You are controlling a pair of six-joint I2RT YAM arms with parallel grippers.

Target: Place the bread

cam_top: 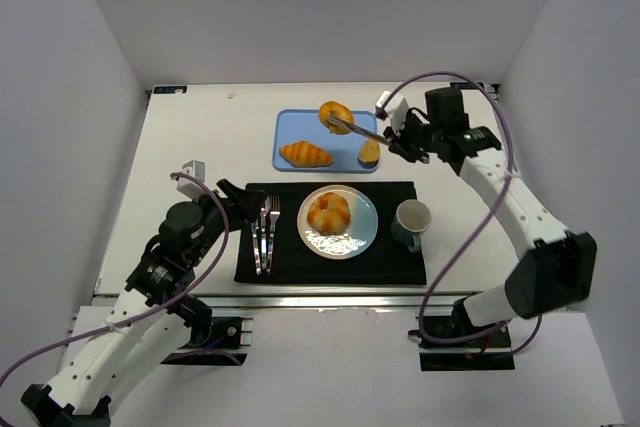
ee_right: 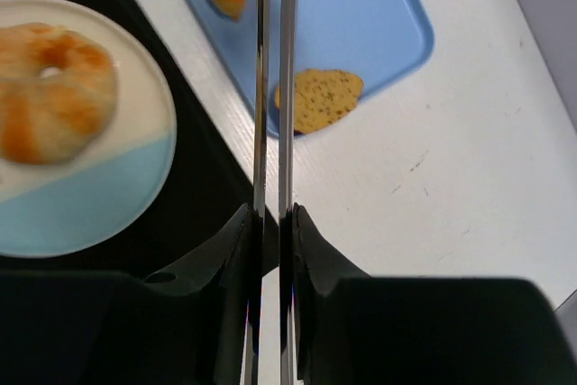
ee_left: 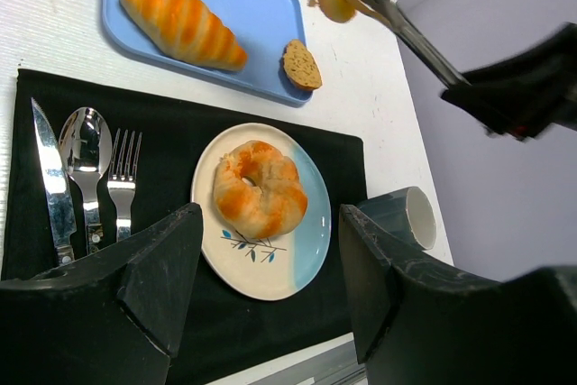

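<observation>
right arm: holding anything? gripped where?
Right gripper is shut on metal tongs at their handle end; the tongs' tips pinch a round bun over the blue tray. Left gripper is open, empty.

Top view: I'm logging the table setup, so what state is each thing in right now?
right gripper, jaws shut on the tongs.
tongs, closed on the bun.
bun, pinched over the tray.
left gripper, jaws open, empty.
plate, carrying a ring-shaped bread.
mug, upright, apparently empty.
tray, holding a croissant and a slice.
cutlery, flat on the mat.
</observation>
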